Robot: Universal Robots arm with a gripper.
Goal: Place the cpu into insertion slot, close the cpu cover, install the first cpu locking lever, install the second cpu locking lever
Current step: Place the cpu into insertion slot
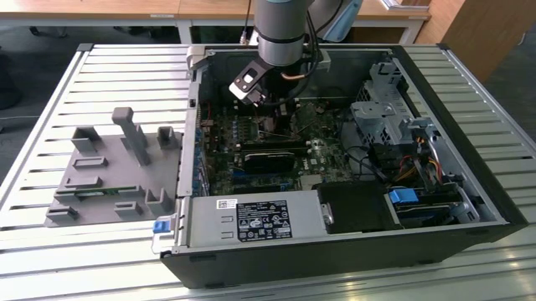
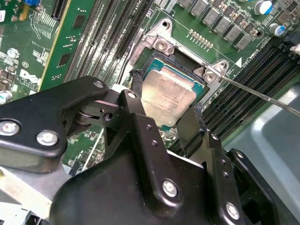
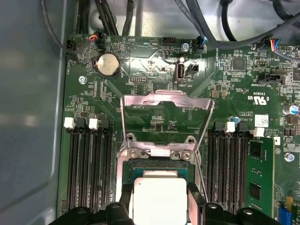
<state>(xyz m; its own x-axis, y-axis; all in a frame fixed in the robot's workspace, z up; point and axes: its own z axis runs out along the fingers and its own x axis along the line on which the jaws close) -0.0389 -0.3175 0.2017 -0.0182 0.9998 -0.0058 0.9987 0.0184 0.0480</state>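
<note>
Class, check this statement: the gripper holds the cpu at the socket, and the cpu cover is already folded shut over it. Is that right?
Not quite. The cpu cover stands raised open beyond the socket, not shut, as the first wrist view shows. The gripper does hold the cpu at the socket.

A slatted metal table point(image 1: 84, 263) carries the open computer case point(image 1: 335, 258) and a grey fixture point(image 1: 109, 179).

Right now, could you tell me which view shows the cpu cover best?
The first wrist view: the cpu cover stands raised, frame and window facing the camera. In the exterior view it is too small to tell; the second wrist view centres on the cpu.
</note>
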